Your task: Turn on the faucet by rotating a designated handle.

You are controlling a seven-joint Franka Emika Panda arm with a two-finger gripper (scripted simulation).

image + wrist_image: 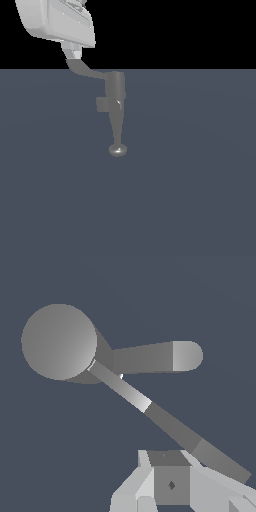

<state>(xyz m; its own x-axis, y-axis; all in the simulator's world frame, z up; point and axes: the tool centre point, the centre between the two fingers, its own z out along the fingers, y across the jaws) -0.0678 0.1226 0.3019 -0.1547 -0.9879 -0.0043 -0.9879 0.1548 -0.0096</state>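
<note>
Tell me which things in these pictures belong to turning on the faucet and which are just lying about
Part of the job:
- faucet, grey, spout ending in a rounded tip
- handle, thin curved lever off the cylinder's top
- gripper, at the handle's outer end

Just there:
- dark grey-blue surface under the faucet; no loose objects show in either view

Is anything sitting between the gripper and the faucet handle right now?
Nothing visible does. The gripper is already at the flared tip of the handle, which sticks out from the top of the faucet. The wrist view shows only bare floor around the lever.
</note>
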